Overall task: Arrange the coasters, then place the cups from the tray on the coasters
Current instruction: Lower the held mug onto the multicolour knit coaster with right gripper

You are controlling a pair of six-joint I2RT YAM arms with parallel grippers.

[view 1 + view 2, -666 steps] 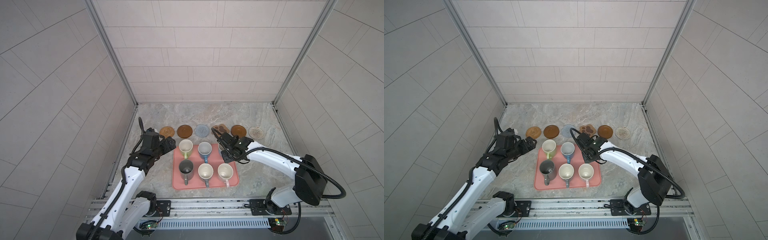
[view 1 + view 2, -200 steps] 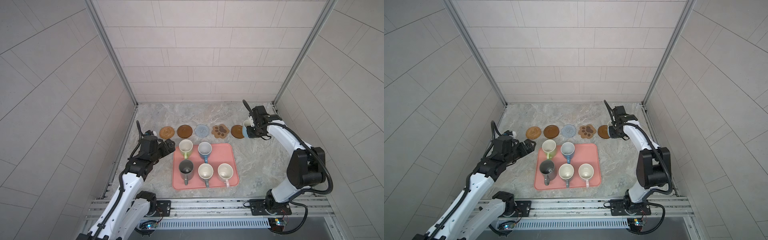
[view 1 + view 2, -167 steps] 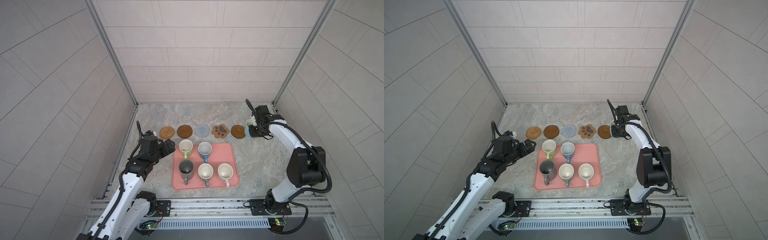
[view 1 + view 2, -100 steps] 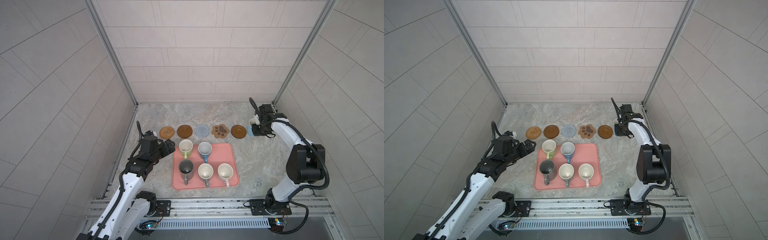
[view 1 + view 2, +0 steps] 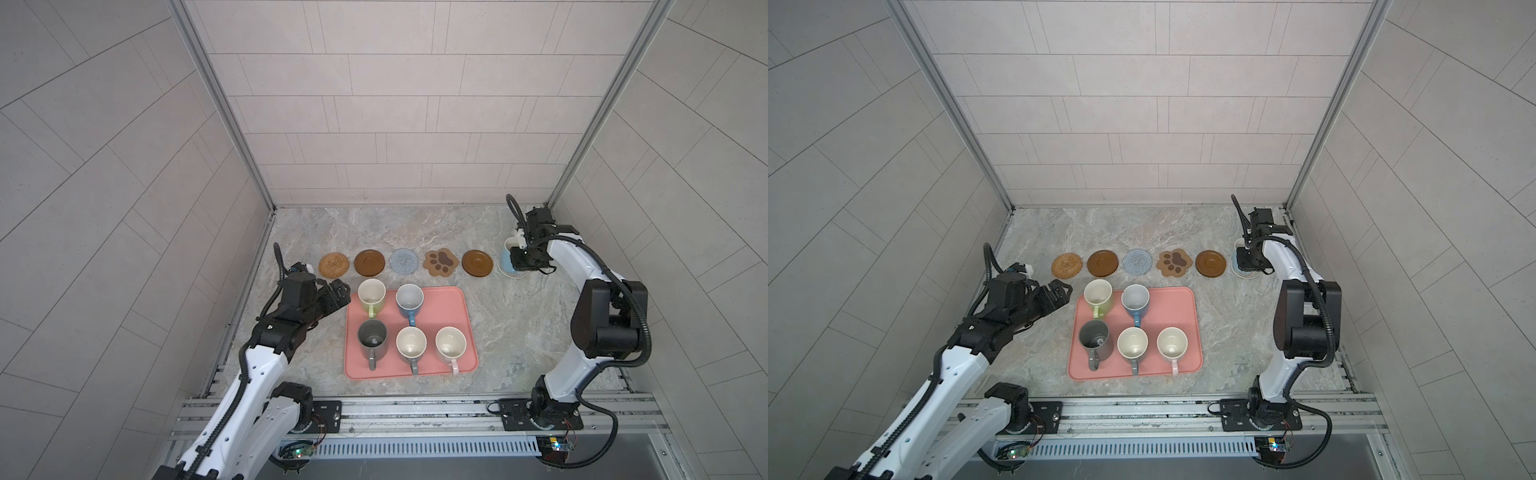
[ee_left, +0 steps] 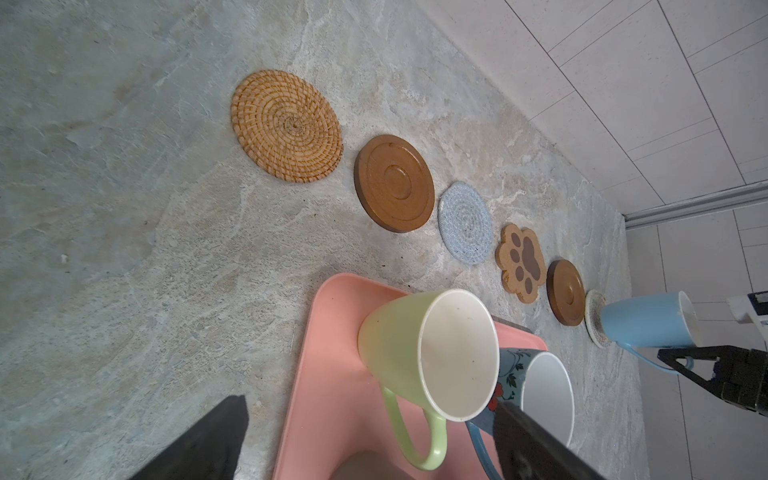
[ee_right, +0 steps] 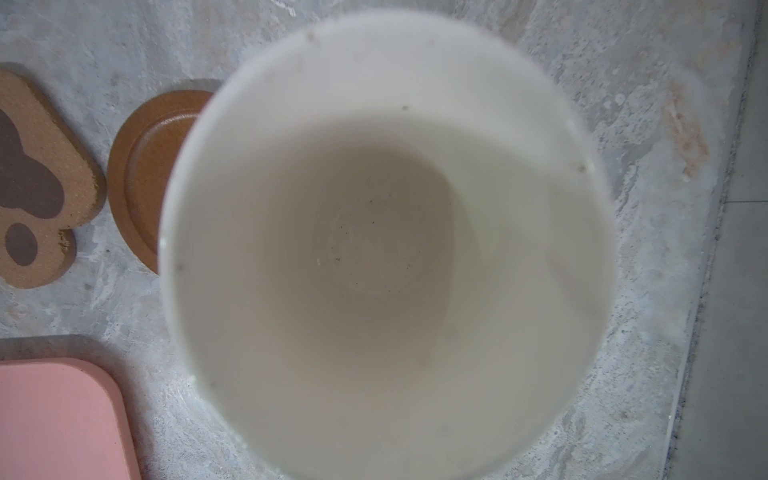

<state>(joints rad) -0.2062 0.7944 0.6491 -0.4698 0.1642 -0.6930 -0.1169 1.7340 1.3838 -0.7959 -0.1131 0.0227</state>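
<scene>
Tabletop, both top views: grey marble tabletop (image 5: 415, 232) enclosed by tiled walls.
Tray, both top views: tray (image 5: 457, 316) at centre, carrying five cups. The light green cup (image 5: 371, 293) stands at its 11 o'clock corner, the dark blue cup (image 5: 409, 298) at 12, the dark grey cup (image 5: 372, 336) at 8, the grey-handled cup (image 5: 411, 343) at 6 and the pink-handled cup (image 5: 450, 343) at 5.
Coaster row, both top views: at 12 o'clock of the tray, running from 9 to 3: rattan coaster (image 5: 333, 264), wooden disc (image 5: 369, 262), blue-grey crochet coaster (image 5: 403, 262), paw coaster (image 5: 441, 262), second wooden disc (image 5: 477, 262), beige crochet coaster (image 5: 513, 275).
Left gripper, both top views: left gripper (image 5: 338, 291) has its jaws spread wide and holds nothing. It sits just at 9 o'clock of the light green cup.
Right gripper, both top views: right gripper (image 5: 524, 259) is over the beige crochet coaster. The light blue cup (image 5: 506, 257) shows beside it in a top view, and the arm hides the grip.
Left wrist view: only here is the side profile seen. The light blue cup (image 6: 644, 320) is upright with its base on the beige crochet coaster (image 6: 595, 320), and the right gripper's fingers (image 6: 706, 368) are clamped on its handle. The dark blue cup's flower pattern also shows only here.
Right wrist view: the pale inside of the light blue cup (image 7: 382, 249) fills the frame, and the gripper's own fingers are unseen. At the edges are the second wooden disc (image 7: 141, 174), the paw coaster (image 7: 37, 178) and a tray corner (image 7: 54, 415).
</scene>
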